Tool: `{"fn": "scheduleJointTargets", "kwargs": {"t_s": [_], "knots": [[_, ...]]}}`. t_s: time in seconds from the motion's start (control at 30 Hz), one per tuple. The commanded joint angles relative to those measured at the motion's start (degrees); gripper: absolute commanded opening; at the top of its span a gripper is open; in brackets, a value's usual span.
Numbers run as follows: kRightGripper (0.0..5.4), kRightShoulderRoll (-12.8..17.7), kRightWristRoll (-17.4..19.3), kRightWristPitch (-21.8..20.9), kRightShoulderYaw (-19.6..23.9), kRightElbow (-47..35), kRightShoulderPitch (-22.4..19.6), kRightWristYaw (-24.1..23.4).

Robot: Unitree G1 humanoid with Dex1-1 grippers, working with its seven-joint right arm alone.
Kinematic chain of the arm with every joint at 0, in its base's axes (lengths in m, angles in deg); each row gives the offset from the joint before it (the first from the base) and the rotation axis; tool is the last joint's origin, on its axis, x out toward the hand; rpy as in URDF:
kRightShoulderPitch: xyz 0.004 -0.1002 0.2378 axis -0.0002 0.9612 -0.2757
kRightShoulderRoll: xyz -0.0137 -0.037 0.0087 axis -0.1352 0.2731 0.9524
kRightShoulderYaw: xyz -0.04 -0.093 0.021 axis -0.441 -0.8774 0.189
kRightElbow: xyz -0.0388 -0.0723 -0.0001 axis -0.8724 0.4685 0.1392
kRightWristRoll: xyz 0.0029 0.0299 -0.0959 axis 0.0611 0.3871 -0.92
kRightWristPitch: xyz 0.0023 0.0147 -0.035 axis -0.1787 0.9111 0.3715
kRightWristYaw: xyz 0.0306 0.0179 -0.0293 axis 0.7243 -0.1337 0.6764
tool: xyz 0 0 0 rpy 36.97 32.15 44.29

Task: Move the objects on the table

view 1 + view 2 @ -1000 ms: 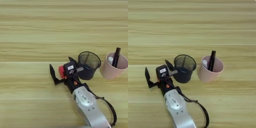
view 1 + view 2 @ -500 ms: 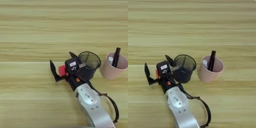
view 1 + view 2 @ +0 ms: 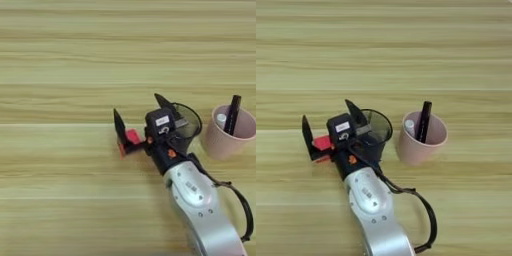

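Note:
A small red cube [image 3: 132,138] lies on the table [image 3: 60,165], below my right gripper's left finger [image 3: 119,126], which hides part of it. The right gripper [image 3: 140,107] is open, its two black fingers spread wide. Its other finger reaches over the rim of a black mesh cup [image 3: 377,131]. The black pen-like stick [image 3: 424,121] stands tilted in a pink cup [image 3: 421,142] to the right. My silver forearm [image 3: 372,205] comes in from the bottom edge.
The black mesh cup and the pink cup stand side by side, close to the gripper's right. A small white thing [image 3: 409,125] also sits inside the pink cup. A black cable [image 3: 423,220] loops off the forearm.
The gripper has shifted a little right, toward the mesh cup, and stays open. The red cube has stayed below the left finger. The cups have not moved.

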Motion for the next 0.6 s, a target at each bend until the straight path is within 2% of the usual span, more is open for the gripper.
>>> {"fn": "scheduleJointTargets", "kwargs": {"t_s": [0.03,0.3,0.6], "knots": [[5.37,0.4,0.2,-2.2,1.6,-3.8,-2.2,0.2],[5.37,2.1,0.1,-3.1,6.1,-5.7,-3.0,0.2],[5.37,4.4,0.7,-5.2,11.8,-5.8,-1.7,0.6]]}}
